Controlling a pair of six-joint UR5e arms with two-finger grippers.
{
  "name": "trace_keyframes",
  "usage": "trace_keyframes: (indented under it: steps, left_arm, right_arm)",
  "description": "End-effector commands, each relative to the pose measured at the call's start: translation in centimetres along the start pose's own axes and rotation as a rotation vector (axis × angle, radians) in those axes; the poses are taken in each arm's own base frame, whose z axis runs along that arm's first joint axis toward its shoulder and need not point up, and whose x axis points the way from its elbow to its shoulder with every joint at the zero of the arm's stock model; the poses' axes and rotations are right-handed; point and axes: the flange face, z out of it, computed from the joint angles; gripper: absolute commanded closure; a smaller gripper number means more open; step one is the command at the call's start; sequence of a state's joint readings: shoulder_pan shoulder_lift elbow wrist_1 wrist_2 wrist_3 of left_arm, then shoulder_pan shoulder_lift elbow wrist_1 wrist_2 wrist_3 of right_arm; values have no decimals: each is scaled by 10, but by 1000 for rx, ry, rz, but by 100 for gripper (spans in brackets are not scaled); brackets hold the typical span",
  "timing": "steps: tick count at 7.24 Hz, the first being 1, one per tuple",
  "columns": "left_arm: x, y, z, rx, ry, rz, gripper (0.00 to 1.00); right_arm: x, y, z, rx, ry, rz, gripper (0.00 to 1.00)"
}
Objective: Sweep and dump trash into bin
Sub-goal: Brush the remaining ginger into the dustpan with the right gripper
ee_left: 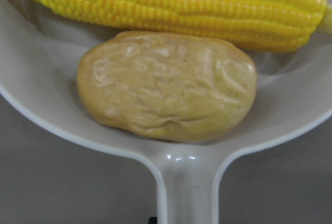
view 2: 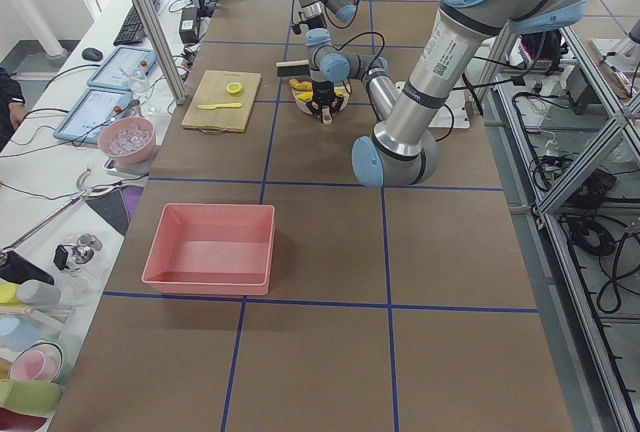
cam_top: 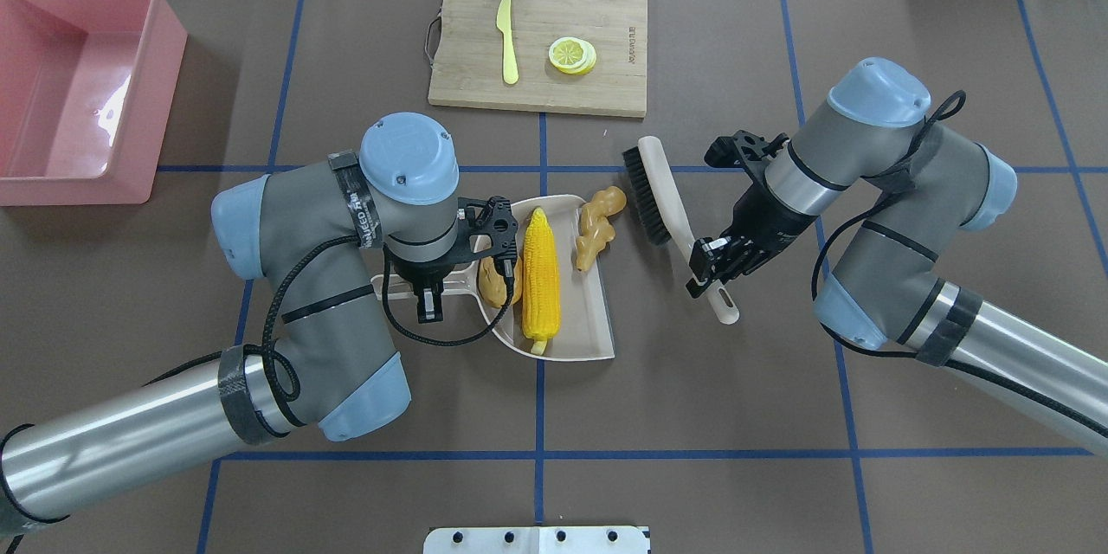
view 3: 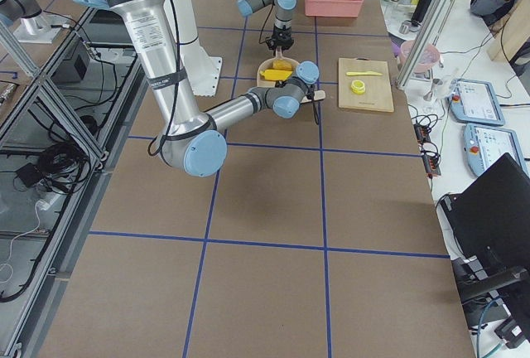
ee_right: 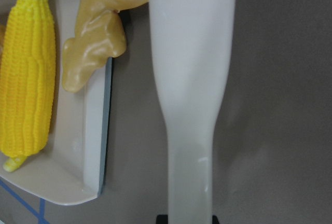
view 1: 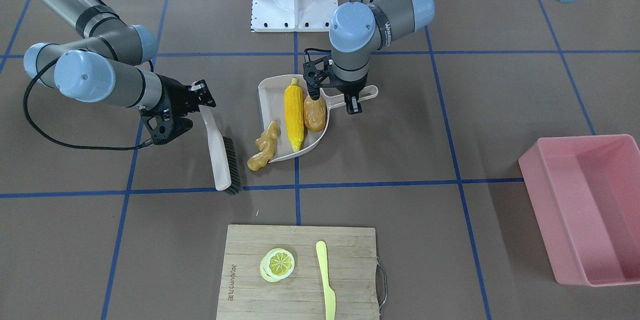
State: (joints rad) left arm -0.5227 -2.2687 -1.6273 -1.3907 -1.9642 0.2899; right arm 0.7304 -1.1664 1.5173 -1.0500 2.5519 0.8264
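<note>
In the front view, right of centre, the left jaws are clamped on the handle of a beige dustpan (view 1: 272,97). The corn (view 1: 294,115) and potato (view 1: 315,114) lie side by side in it. The ginger (view 1: 263,147) straddles its open lip, partly on the brown surface (view 1: 400,240). At left, the right jaws grip a brush (view 1: 220,157) by its handle, bristles facing the ginger but apart from it. The pink bin (view 1: 550,210) sits at lower right, well apart.

From overhead, the bin is at upper left. A cutting board (cam_top: 606,91) at top centre carries a lemon slice (cam_top: 572,55) and a knife (cam_top: 507,39).

In the left wrist view, the potato touches the corn above it. The right wrist view shows the brush handle running up the middle.
</note>
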Motion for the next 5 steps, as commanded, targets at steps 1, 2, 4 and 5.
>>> trace_keyframes:
  steps: [1, 2, 4, 5]
  left_arm:
    - [0, 1, 0, -12, 1, -5, 100]
    - [-1, 3, 0, -18, 2, -9, 100]
    - [1, 5, -8, -37, 6, -18, 100]
    - [2, 6, -12, -46, 8, -24, 100]
  right_arm:
    - [-10, -7, 12, -10, 2, -11, 100]
    - [-11, -8, 15, -14, 2, -10, 100]
    - [-31, -10, 23, -23, -7, -17, 100]
    - [-40, -11, 25, -22, -11, -15, 100]
